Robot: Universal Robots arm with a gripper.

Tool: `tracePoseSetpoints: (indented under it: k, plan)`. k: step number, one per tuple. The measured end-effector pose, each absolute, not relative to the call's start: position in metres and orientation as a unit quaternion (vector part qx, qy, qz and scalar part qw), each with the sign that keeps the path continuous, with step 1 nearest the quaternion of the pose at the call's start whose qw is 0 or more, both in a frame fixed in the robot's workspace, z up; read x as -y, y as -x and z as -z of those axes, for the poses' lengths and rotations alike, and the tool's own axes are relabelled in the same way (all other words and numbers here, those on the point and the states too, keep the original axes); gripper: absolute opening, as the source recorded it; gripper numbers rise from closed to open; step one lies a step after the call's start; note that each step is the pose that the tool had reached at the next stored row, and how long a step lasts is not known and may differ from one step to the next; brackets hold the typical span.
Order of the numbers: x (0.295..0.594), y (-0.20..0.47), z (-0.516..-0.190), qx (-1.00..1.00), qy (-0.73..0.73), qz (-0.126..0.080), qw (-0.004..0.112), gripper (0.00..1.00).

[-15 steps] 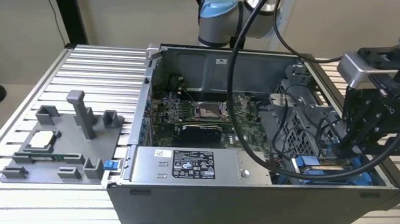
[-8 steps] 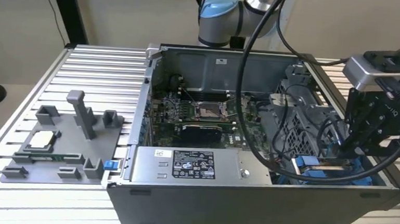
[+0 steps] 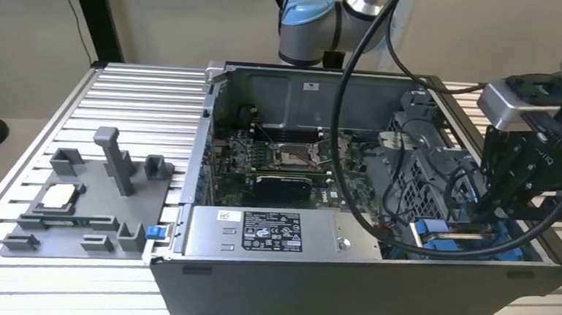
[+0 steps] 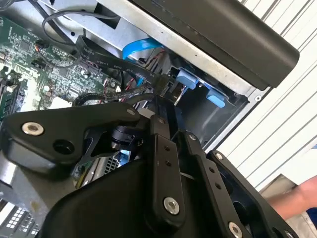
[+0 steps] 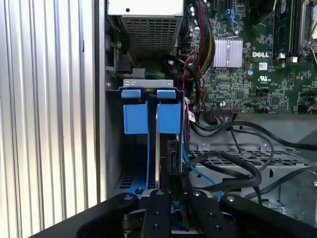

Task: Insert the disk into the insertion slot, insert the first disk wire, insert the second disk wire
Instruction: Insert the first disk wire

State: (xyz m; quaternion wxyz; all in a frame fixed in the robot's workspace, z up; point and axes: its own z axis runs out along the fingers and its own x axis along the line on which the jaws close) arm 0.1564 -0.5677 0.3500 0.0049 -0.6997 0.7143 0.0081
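The insertion slot (image 5: 115,148) is a grey metal bay with blue tabs (image 5: 168,116) in the case's front corner on the exterior view's right, also visible as the slot (image 3: 444,239). The disk (image 5: 157,148) stands on edge inside it, its silver side showing behind the tabs. My gripper (image 3: 481,212) hangs just over this bay. In the second wrist view the gripper (image 4: 162,101) is shut on a black wire connector (image 4: 166,84) close to the blue tabs (image 4: 185,79), its flat black wire (image 4: 109,64) trailing toward the motherboard. A blue wire (image 4: 138,47) loops behind.
The open computer case (image 3: 350,308) lies on a slatted metal table (image 3: 138,105). The grey power-supply box (image 3: 267,233) sits beside the bay, and loose black cables (image 5: 233,163) cross a perforated cage. A grey fixture (image 3: 83,204) stands on the exterior view's left. A person's hand (image 4: 297,198) is near.
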Motion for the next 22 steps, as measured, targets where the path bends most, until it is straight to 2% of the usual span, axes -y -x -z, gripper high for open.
tracePoseSetpoints:
  k: [10,22]
  plan:
    - [0.5647,-0.1597,-0.3467,-0.714,0.7,-0.004,-0.002,0.0]
    - [0.564,-0.1591,-0.3441,-0.712,0.702,-0.003,-0.003,0.0]
